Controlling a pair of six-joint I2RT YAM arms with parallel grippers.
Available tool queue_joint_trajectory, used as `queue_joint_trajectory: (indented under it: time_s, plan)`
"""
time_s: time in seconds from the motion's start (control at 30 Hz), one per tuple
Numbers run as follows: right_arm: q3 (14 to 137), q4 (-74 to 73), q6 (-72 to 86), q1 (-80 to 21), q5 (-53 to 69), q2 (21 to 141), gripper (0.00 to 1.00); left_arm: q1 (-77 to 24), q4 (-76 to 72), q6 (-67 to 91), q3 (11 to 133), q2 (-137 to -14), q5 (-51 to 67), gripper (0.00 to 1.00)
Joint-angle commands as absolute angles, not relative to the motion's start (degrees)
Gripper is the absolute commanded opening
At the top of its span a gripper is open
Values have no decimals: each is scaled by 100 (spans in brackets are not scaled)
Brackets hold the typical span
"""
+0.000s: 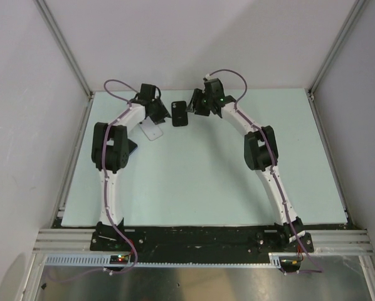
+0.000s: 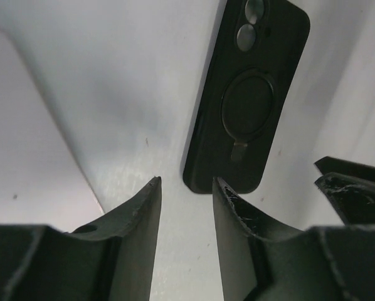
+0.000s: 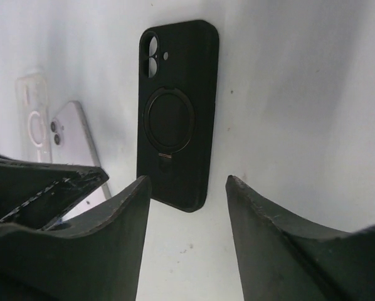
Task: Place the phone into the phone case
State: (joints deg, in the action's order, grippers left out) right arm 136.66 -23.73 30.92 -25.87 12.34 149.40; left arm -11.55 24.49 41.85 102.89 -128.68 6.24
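A black phone case (image 1: pixel 179 113) with a round ring on its back lies back up at the far middle of the table. It also shows in the left wrist view (image 2: pixel 250 100) and in the right wrist view (image 3: pixel 175 113). I cannot tell whether a phone is inside it. A white phone (image 1: pixel 151 130) lies back up to its left, and shows with two camera lenses in the right wrist view (image 3: pixel 71 144). My left gripper (image 2: pixel 186 182) is open and empty, just short of the case's near end. My right gripper (image 3: pixel 187 182) is open and empty on the case's other side.
A pale, clear case-like shape with a ring mark (image 3: pixel 31 116) lies beside the white phone. The left gripper's finger (image 3: pixel 43 182) shows in the right wrist view, and the right gripper's finger (image 2: pixel 357 188) in the left wrist view. White walls enclose the table (image 1: pixel 237 182).
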Motion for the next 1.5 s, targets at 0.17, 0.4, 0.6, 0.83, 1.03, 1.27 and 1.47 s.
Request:
queue_joint_trajectory:
  time_s: [0.17, 0.4, 0.6, 0.83, 1.03, 1.27, 1.47]
  plan:
    - [13712, -1638, 4602, -2454, 2197, 15348, 44, -1004, 2322, 4441, 10999, -13443, 1186, 38]
    - [13540, -1421, 4938, -2470, 2043, 15354, 44, -967, 2327, 4546, 11107, -13670, 1233, 35]
    - [13513, -1603, 4942, -2478, 1867, 15369, 45, -969, 2322, 4662, 11220, -13856, 1366, 31]
    - [13414, -1709, 4906, -2469, 1644, 15311, 45, -974, 2324, 4762, 11185, -13898, 1363, 27]
    - [13620, -1819, 4956, -2485, 1799, 15486, 45, -1036, 2330, 4786, 11164, -13901, 1397, 24]
    - [13567, -1832, 4948, -2530, 1927, 15466, 40, -1183, 2335, 4771, 10929, -13775, 1410, 19]
    - [13498, -1788, 4977, -2564, 2083, 15465, 36, -1247, 2324, 4801, 10718, -13673, 1475, 14]
